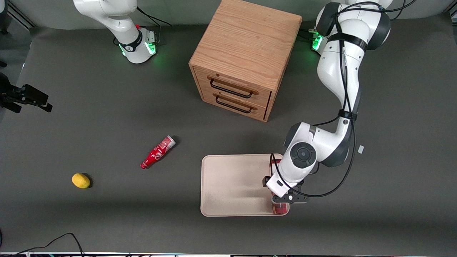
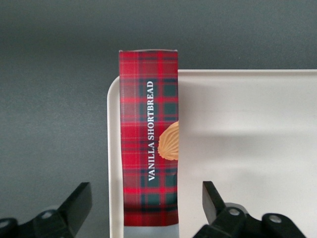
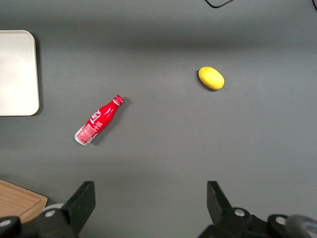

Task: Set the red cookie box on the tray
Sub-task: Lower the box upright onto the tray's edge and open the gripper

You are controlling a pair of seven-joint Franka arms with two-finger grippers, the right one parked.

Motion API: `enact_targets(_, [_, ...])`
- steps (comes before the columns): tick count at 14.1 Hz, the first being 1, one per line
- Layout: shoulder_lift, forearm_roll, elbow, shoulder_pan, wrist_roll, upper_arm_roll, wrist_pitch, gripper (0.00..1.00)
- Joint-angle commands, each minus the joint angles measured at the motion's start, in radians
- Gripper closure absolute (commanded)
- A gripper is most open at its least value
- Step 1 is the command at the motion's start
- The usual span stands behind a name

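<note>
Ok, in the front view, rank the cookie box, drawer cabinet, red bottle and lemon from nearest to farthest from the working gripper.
The gripper hovers with jaws open at the tray's edge toward the working arm's end.
1. Red cookie box: directly under it, along that tray edge.
2. Drawer cabinet: farther from the camera.
3. Red bottle: toward the parked arm's end.
4. Lemon: farthest that way.

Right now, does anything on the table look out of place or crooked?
Yes. The red cookie box lies along the tray's edge nearest the working arm. The pincer hovers open above it, fingers clear of its sides. A red bottle lies tipped over toward the parked arm's end.
</note>
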Motion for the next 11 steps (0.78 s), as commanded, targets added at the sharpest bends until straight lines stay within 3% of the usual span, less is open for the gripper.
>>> enact_targets(1, [-0.007,0.017,-0.011,-0.012,-0.027,0.009,0.014,0.00])
enact_targets(5, [-0.036,0.017,-0.010,-0.014,-0.050,0.009,-0.027,0.00])
enact_targets(9, [-0.151,0.007,0.033,-0.006,-0.084,-0.001,-0.322,0.00])
enact_targets(11, [-0.234,0.005,0.032,0.012,0.005,0.000,-0.429,0.00])
